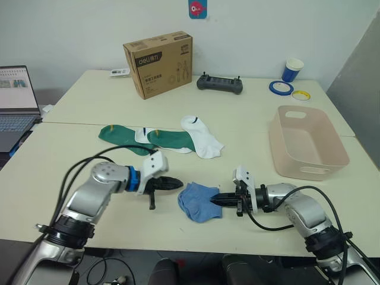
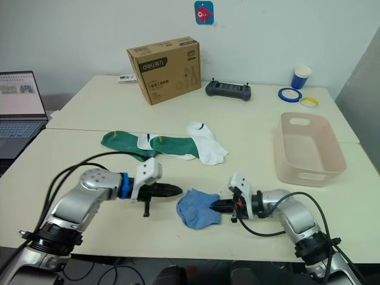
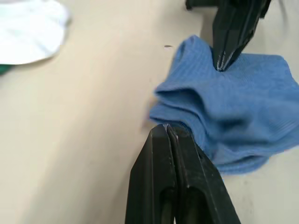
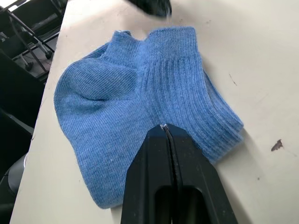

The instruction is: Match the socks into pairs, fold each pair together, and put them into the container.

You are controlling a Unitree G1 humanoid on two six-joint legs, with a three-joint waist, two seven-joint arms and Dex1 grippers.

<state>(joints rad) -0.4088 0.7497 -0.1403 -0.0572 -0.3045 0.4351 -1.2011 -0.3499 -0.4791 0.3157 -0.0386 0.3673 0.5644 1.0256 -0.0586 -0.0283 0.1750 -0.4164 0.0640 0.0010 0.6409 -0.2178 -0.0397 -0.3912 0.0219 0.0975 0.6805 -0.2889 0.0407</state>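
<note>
both pincers pressed together, gripping nothing. light blue socks [image 1: 199, 200] lie stacked between them: left gripper [image 1: 176, 184] tip at one edge, right gripper [image 1: 217, 200] tip resting on the opposite edge.

Silver-grey jointed arms, rounded metal shells, black rings at the elbows. Black cables looping from forearm to wrist on both. Blue collar and white block housing behind the left gripper [image 1: 172, 184]; white housing with a small red mark behind the right gripper [image 1: 218, 199]. Black, tapered, wedge-shaped fingers [image 3: 174, 186].
</note>
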